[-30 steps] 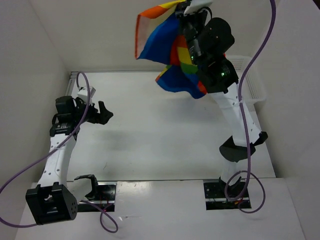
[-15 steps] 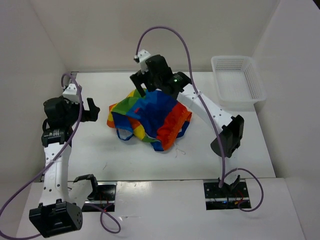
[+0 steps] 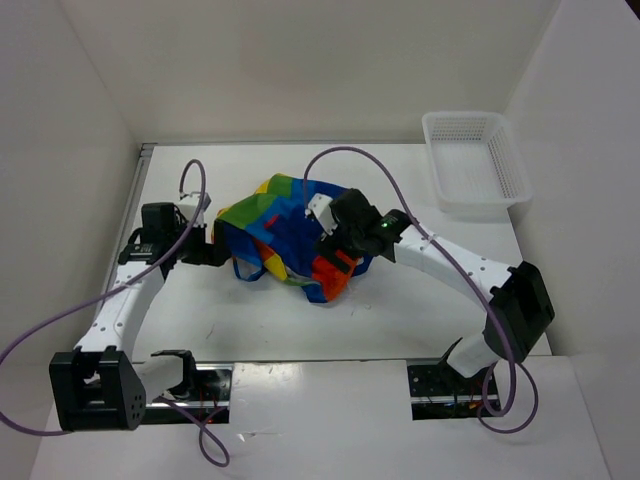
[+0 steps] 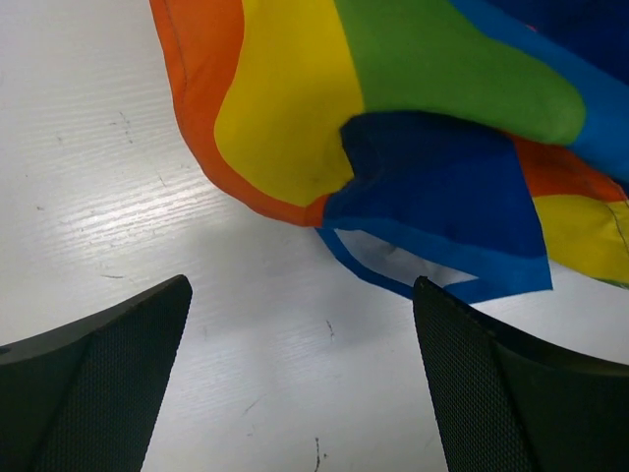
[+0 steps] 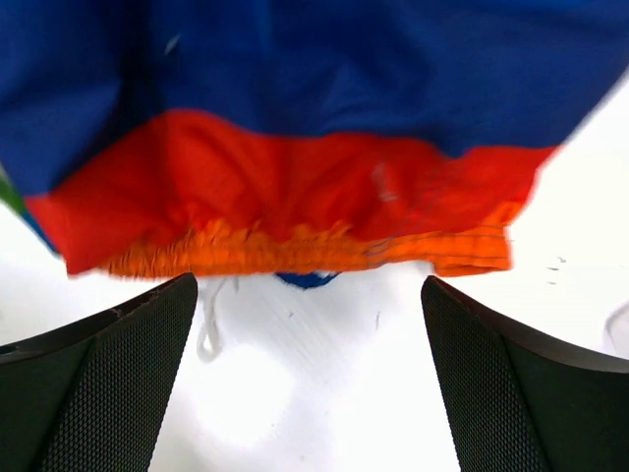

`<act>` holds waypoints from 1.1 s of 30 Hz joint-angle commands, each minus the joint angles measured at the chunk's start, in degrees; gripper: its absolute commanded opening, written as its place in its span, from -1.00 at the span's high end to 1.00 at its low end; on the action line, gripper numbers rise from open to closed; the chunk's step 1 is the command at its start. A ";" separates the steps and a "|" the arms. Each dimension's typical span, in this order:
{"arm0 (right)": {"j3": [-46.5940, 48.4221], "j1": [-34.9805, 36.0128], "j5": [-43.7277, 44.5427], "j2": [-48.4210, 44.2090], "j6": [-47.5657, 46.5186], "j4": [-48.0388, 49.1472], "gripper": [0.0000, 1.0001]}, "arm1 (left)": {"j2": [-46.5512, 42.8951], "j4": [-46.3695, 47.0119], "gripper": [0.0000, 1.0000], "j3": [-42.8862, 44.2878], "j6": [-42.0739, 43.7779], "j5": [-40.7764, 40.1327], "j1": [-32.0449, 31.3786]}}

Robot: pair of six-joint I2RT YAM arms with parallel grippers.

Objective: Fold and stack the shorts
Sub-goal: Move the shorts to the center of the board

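The rainbow-striped shorts (image 3: 285,225) lie crumpled in a heap at the middle of the table. My left gripper (image 3: 213,250) is low at their left edge. In the left wrist view it (image 4: 300,287) is open over bare table, with the shorts' blue hem (image 4: 442,280) and yellow and orange folds just ahead. My right gripper (image 3: 335,258) hovers over the heap's near right side. It (image 5: 310,283) is open with nothing between its fingers. The orange waistband (image 5: 295,248) lies just beyond the fingertips, and a white drawstring (image 5: 208,334) loop rests on the table.
A white mesh basket (image 3: 470,205) stands at the back right corner. White walls close in the table (image 3: 400,320) at the left and the back. Purple cables arc above both arms.
My right gripper came down from high at the back with the shorts, let them drop on the table and opened. My left arm came down at the heap's left edge.
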 commanded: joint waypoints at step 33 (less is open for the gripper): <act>-25.53 11.82 -0.66 -4.62 11.79 32.81 -0.54 | 4.10 21.79 1.00 -6.27 0.21 3.89 -3.18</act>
